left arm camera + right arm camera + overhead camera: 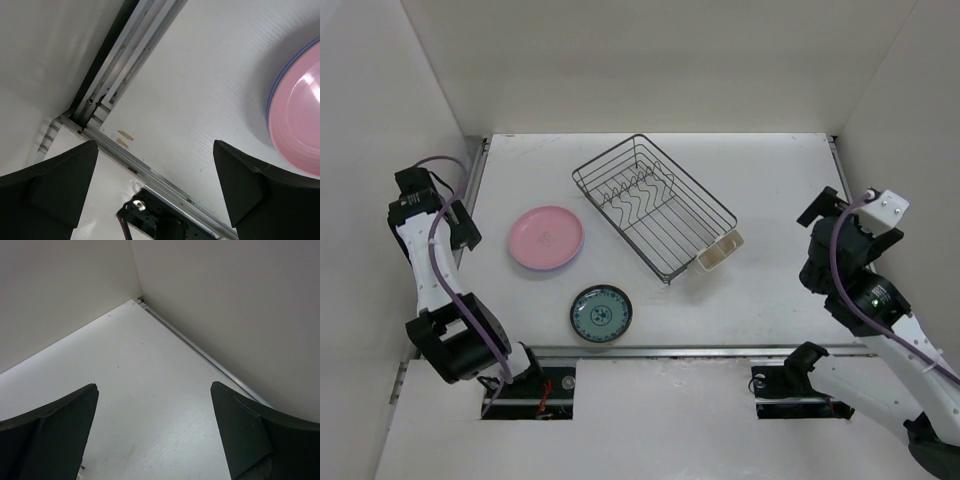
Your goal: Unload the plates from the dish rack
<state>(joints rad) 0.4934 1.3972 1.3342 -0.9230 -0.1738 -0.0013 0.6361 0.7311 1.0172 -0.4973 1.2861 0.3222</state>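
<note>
Plainly left end effector (154,150) and right end effector (153,387) hang spread by opposite table (780,290) edges, dish rack (655,207) between

I see the black wire dish rack (655,207) angled at upper centre, the pink-topped plate stack (547,238) flat left of it, the teal plate (601,313) flat at lower centre.

No legible text, label, brand or number in any view. The teal-patterned plate (601,313), just in front of the dish rack (655,205), carries decoration only, no lettering.
</note>
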